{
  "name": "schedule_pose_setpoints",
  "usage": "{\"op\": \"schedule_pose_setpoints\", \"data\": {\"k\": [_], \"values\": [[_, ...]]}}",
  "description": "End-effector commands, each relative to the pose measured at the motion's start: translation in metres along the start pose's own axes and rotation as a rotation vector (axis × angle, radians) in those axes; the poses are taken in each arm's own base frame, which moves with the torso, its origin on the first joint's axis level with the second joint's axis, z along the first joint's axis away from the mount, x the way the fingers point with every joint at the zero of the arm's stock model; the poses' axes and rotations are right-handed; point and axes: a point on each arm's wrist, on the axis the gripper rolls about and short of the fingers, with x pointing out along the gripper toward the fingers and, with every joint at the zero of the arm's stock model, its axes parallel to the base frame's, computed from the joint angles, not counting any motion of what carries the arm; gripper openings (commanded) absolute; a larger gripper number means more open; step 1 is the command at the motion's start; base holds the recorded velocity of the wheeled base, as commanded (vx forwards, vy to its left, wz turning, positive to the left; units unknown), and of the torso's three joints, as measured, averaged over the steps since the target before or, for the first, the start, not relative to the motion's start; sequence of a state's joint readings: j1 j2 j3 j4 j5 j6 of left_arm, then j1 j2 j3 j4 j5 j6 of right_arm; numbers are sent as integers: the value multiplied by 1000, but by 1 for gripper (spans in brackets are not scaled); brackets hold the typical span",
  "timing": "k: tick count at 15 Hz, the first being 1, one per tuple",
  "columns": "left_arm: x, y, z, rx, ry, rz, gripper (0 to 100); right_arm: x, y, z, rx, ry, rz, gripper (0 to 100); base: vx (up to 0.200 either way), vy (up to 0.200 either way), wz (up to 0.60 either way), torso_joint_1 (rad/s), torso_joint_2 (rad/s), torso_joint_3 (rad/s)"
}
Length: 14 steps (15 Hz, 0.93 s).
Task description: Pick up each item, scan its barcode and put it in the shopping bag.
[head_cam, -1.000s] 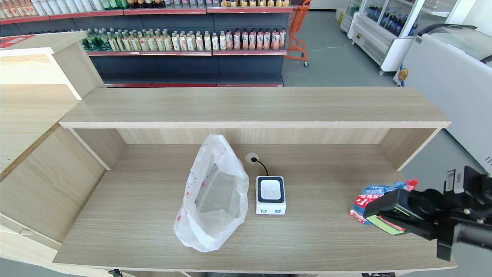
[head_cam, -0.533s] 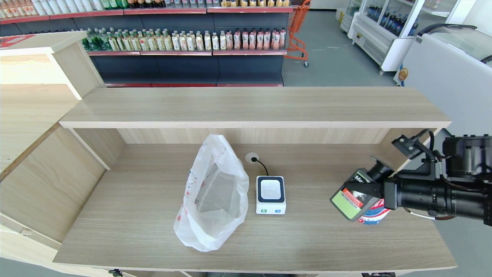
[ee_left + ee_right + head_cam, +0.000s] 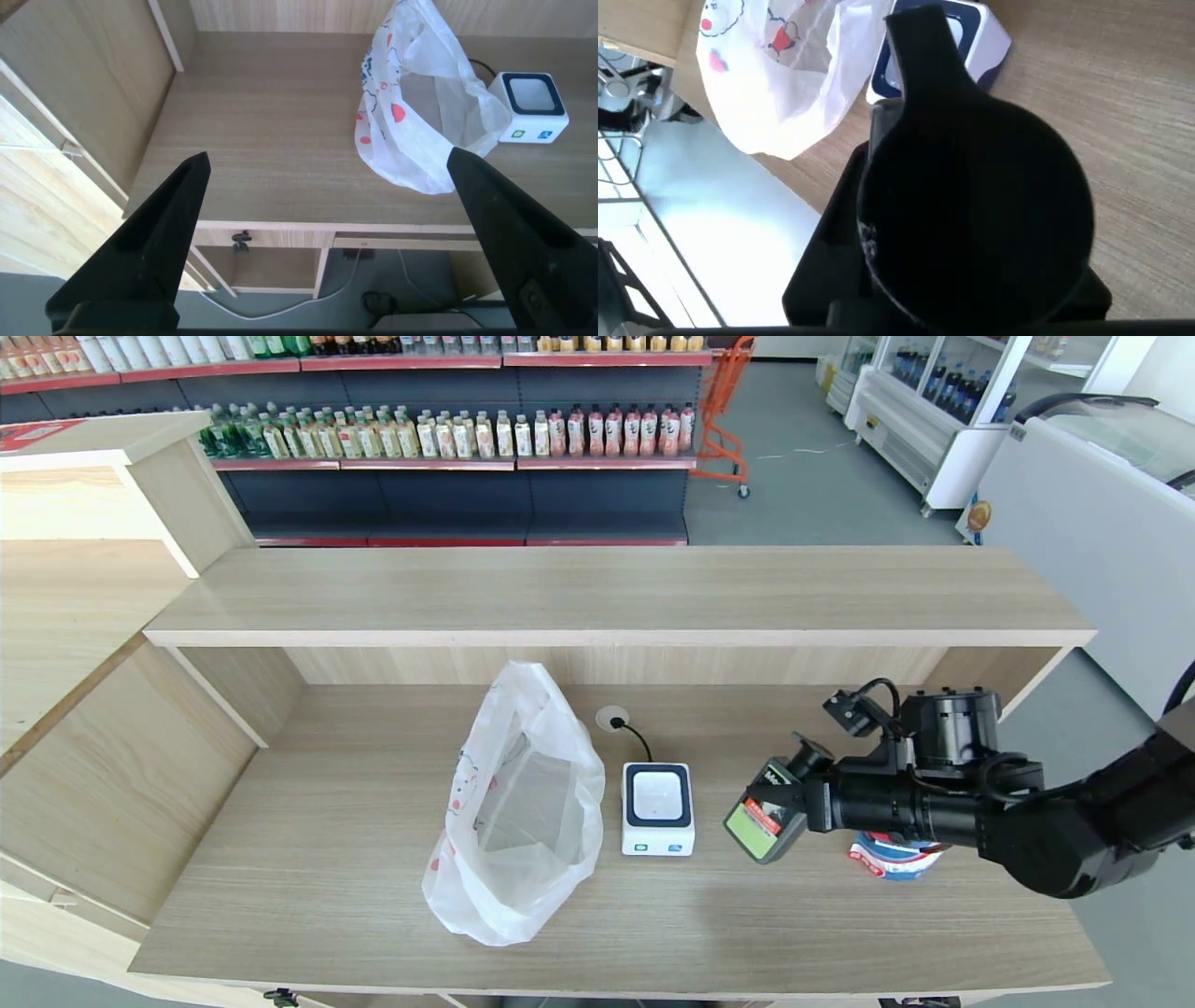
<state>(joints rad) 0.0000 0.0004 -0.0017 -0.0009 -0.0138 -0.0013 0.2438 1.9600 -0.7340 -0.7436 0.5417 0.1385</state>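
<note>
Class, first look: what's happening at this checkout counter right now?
The robot's right hand holds a small box with a green face above the counter, just right of the scanner and not yet over it. The shopping bag stands on the scanner's other side, with nothing visible inside. A blue and red packet lies on the counter under the right arm. The left hand is open and empty.

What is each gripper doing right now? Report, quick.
Left gripper: open, empty.
Right gripper: closed on a small box with a green face, held beside the scanner.
</note>
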Motion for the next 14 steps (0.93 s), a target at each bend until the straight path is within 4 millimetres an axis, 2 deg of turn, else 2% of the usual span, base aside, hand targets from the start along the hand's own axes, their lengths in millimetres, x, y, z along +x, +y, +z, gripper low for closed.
{"op": "schedule_pose_setpoints", "data": {"k": [1,7,10,14], "values": [[0,0,0,0,-1,0,100,24,1,-5,25,28,30,0,0,0,0,0,0,0],[0,0,0,0,-1,0,100,54,-13,2,12,9,26,0,0,0,0,0,0,0],[0,0,0,0,-1,0,100,62,-15,8,6,-11,23,0,0,0,0,0,0,0],[0,0,0,0,-1,0,100,83,-6,8,-3,-8,62,0,0,0,0,0,0,0]]}}
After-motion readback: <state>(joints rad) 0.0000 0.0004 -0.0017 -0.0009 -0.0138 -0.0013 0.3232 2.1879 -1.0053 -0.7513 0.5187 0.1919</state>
